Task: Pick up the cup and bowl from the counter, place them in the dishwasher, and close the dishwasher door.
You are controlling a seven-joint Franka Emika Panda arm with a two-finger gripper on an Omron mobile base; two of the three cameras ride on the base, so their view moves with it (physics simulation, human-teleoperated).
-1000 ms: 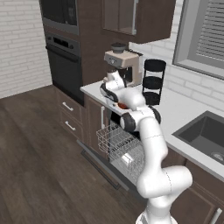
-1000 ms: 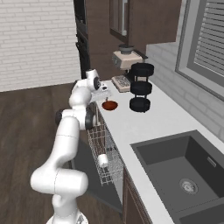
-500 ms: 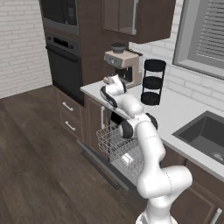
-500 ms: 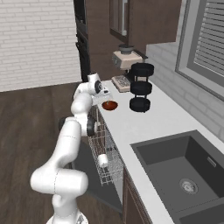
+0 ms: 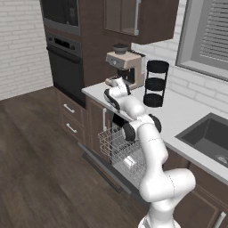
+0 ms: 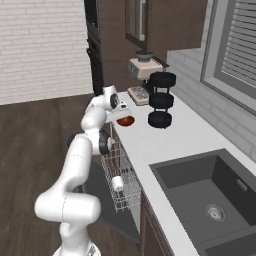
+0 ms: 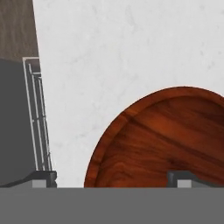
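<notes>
Gripper (image 7: pixel 112 177) wide open, close above wooden bowl (image 7: pixel 162 140) on the counter (image 7: pixel 113 57); cup (image 6: pixel 117 183) lying in dishwasher rack (image 6: pixel 120 172).

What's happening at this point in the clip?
The robot arm is reaching over the counter with its gripper open just above the bowl, one finger tip over the bowl's inside and the other outside its rim; nothing is gripped yet. The cup already lies in the wire rack of the dishwasher, whose door is dropped open.
</notes>
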